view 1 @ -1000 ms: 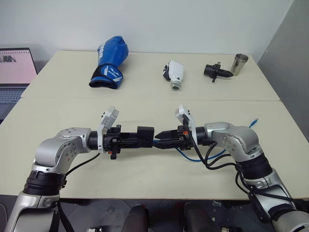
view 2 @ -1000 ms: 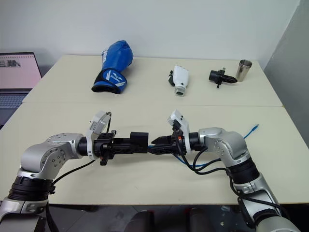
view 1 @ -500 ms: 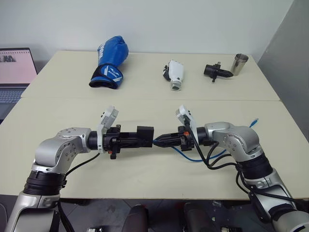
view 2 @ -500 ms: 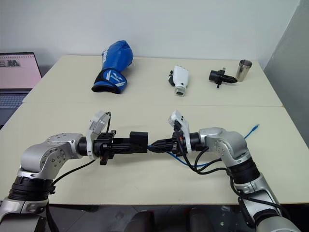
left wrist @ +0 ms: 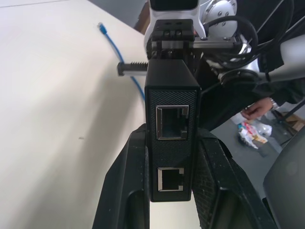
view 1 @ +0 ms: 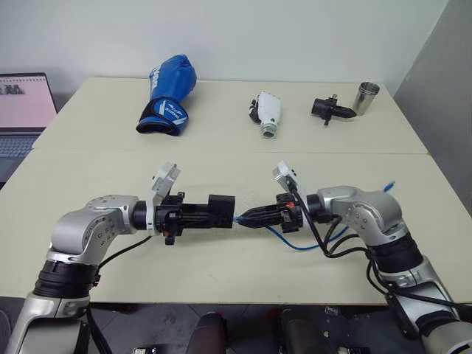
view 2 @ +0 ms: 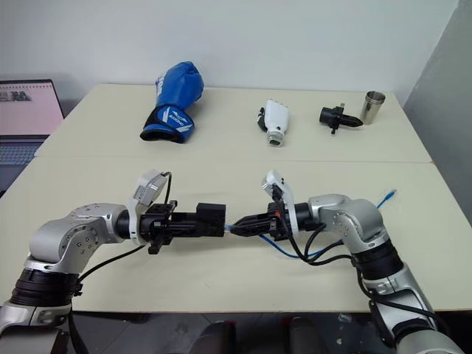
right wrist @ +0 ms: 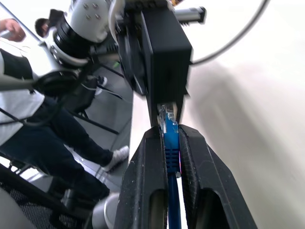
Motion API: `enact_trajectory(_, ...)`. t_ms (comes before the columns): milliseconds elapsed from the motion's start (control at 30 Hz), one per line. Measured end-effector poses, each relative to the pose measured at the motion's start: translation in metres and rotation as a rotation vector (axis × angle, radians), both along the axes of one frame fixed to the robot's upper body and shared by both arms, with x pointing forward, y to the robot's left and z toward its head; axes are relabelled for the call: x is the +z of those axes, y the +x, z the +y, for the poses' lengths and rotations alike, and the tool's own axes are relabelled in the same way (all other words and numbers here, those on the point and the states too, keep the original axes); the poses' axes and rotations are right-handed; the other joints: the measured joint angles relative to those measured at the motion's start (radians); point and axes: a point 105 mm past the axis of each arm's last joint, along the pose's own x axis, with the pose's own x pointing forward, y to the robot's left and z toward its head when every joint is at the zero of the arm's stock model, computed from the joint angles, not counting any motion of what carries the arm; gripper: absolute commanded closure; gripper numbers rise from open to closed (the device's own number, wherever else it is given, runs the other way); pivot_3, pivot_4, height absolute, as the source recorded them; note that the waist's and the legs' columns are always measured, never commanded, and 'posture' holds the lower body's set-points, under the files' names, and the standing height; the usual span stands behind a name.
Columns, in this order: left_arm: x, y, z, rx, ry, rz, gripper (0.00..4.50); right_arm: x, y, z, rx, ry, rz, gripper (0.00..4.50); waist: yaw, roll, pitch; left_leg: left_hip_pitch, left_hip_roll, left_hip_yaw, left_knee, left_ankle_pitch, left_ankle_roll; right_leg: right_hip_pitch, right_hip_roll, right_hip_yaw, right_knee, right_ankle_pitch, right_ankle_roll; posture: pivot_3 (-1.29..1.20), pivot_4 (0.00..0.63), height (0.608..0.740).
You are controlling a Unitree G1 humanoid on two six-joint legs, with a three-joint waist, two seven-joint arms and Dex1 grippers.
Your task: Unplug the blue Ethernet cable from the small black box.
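My left gripper (view 1: 218, 214) is shut on the small black box (view 1: 222, 206) and holds it above the near table, pointing right. In the left wrist view the box (left wrist: 171, 109) shows two empty ports between the fingers (left wrist: 129, 181). My right gripper (view 1: 247, 217) points left and is shut on the blue Ethernet cable (right wrist: 170, 152) just behind its plug (view 1: 237, 219). The plug's tip meets the box's far face (right wrist: 167, 57); I cannot tell whether it is still seated. The cable loops under my right arm, and its free end (view 1: 389, 185) lies on the table.
On the far table lie a blue boxing glove (view 1: 168, 94), a white gadget (view 1: 267, 114), a black pronged gadget (view 1: 328, 109) and a metal cup (view 1: 364, 97). A laptop (view 1: 22, 110) stands at the left. A person (right wrist: 33, 114) stands near the table.
My right gripper has shut on the blue cable at the box. A short piece of blue plug now shows between its fingertips and the box. The left arm has kept still.
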Motion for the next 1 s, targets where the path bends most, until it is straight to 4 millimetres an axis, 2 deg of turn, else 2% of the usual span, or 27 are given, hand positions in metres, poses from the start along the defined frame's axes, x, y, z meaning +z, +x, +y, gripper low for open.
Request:
enact_trajectory(133,0.003,0.006,0.009,0.044,0.024,-0.028,3.72,-0.005,0.002,-0.016,-0.041,-0.023,0.025,4.42,0.000,0.000,0.000,0.000,0.000,0.000,0.000,0.000,0.000,0.000,0.000,0.000,0.000,0.000,0.000,0.00,0.150,0.740)
enact_trajectory(233,-0.001,0.011,0.012,0.079,0.040,-0.030,3.72,-0.006,0.002,-0.022,-0.061,-0.022,0.031,4.42,0.000,0.000,0.000,0.000,0.000,0.000,0.000,0.000,0.000,0.000,0.000,0.000,0.000,0.000,0.000,0.00,0.150,0.740)
enact_trajectory(300,-0.002,0.014,0.013,0.098,0.050,-0.043,3.72,-0.004,0.010,-0.025,-0.112,-0.011,0.011,4.42,-0.001,0.000,0.000,0.000,0.000,0.000,0.000,0.000,0.000,0.000,0.000,0.000,0.000,0.000,0.000,0.00,0.150,0.740)
enact_trajectory(367,-0.003,0.016,0.011,0.112,0.053,-0.054,3.72,-0.001,0.034,-0.030,-0.241,0.001,-0.061,4.42,-0.002,0.000,0.000,0.000,0.000,0.001,0.000,0.000,0.000,0.000,0.000,0.001,0.000,0.000,0.000,0.00,0.150,0.740)
enact_trajectory(467,-0.005,0.018,0.006,0.134,0.043,-0.077,3.72,0.003,0.081,-0.046,-0.486,-0.021,-0.225,4.42,-0.001,0.000,0.000,0.000,0.000,0.001,0.000,0.000,0.000,0.000,0.000,0.001,0.000,0.000,0.000,0.00,0.150,0.740)
enact_trajectory(533,-0.006,0.020,0.003,0.154,0.047,-0.098,3.72,0.007,0.109,-0.060,-0.646,-0.038,-0.328,4.42,-0.001,0.000,0.000,0.000,0.000,0.001,0.000,0.000,0.000,-0.001,0.000,0.001,0.000,0.000,0.000,0.00,0.150,0.740)
enact_trajectory(600,-0.006,0.023,-0.005,0.166,0.027,-0.123,3.72,0.010,0.142,-0.085,-0.847,-0.111,-0.465,4.42,0.000,0.000,0.000,-0.001,-0.001,0.002,0.000,0.000,0.000,-0.002,-0.001,0.002,0.000,0.000,0.000,0.00,0.150,0.740)
enact_trajectory(667,-0.007,0.025,-0.006,0.183,0.028,-0.127,3.72,0.011,0.153,-0.098,-0.927,-0.147,-0.525,4.42,0.001,0.000,0.000,-0.002,-0.001,0.003,0.000,0.000,0.000,-0.003,-0.001,0.002,0.000,0.000,0.000,0.00,0.150,0.740)
enact_trajectory(733,-0.006,0.028,-0.008,0.201,0.020,-0.139,3.72,0.009,0.162,-0.109,-0.988,-0.175,-0.560,3.71,0.000,0.000,0.000,-0.003,-0.001,0.003,0.000,0.000,0.000,-0.004,-0.001,0.003,0.000,0.000,0.000,0.00,0.150,0.740)
enact_trajectory(767,-0.005,0.029,-0.009,0.205,0.015,-0.143,3.72,0.007,0.164,-0.112,-1.001,-0.181,-0.565,3.56,0.000,0.000,0.000,-0.004,0.000,0.003,0.000,0.000,0.000,-0.004,-0.001,0.002,0.000,0.000,0.000,0.00,0.150,0.740)
enact_trajectory(900,-0.003,0.035,-0.011,0.247,0.010,-0.177,3.72,0.003,0.164,-0.110,-0.991,-0.175,-0.565,2.62,-0.002,0.000,0.000,-0.006,0.000,0.004,0.000,0.000,0.000,-0.007,-0.001,0.003,0.000,0.000,0.000,0.00,0.150,0.740)
enact_trajectory(1000,-0.001,0.044,-0.010,0.313,0.005,-0.219,3.72,0.014,0.161,-0.103,-0.954,-0.133,-0.587,2.03,-0.002,0.000,0.000,-0.006,0.000,0.003,0.000,0.000,0.000,-0.007,-0.001,0.003,0.001,0.000,0.000,0.00,0.150,0.740)
